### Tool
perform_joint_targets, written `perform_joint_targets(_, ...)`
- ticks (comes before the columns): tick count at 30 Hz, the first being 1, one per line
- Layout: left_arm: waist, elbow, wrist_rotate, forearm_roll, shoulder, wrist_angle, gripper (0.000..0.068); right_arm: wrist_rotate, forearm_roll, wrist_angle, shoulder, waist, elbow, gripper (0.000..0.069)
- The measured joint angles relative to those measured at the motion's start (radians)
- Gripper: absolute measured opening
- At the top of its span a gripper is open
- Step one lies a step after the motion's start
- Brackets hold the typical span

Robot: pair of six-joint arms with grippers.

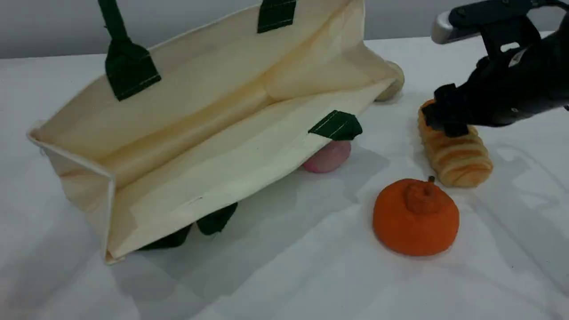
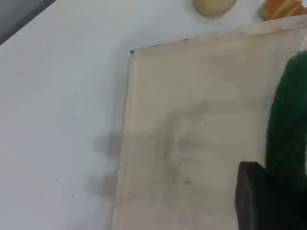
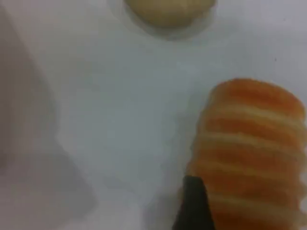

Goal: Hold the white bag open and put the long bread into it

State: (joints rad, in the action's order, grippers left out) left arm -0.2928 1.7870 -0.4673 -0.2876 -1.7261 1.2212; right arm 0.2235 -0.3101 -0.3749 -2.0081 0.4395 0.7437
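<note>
- The white bag [image 1: 213, 133] is the landmark: it is tipped with its mouth facing the camera, its upper side pulled up by a dark green handle [image 1: 116, 31] that runs out of the scene view's top edge.
- The left gripper [image 2: 261, 201] is clamped shut on that green handle, above the bag's outer cloth.
- The long bread [image 1: 453, 151] lies on the white table [image 1: 289, 266], well to the right of the bag.
- The right gripper [image 1: 446, 116] stands open over the bread's far end, one fingertip [image 3: 194, 206] just beside the loaf.
- A pink round item [image 1: 328, 156] sits partly under the bag's lower edge.
- An orange pumpkin-like ball [image 1: 415, 217] lies right of the bag, near the bread.
- A beige bun [image 1: 393, 82] peeks from behind the bag's right corner.
</note>
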Motion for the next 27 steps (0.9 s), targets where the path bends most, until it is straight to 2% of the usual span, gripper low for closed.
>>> perform_joint_targets(11, 0.0, 0.0, -0.002, -0.001, 0.001, 0.0, 0.0086, -0.001, 0.001, 0.008, -0.079, 0.0, 0.052, 0.047)
perform_joint_targets(21, 0.0, 0.0, -0.002, -0.001, 0.001, 0.0, 0.0086, 0.0, 0.004, -0.03, -0.188, 0.0, 0.083, 0.0467)
perform_joint_targets(23, 0.0, 0.0, -0.002, -0.001, 0.001, 0.0, 0.0086, 0.0, 0.004, -0.026, -0.189, 0.0, 0.083, 0.0441)
perform_joint_targets(27, 0.0, 0.0, -0.002, -0.001, 0.001, 0.0, 0.0086, -0.004, 0.001, -0.005, -0.18, -0.001, 0.083, 0.0318)
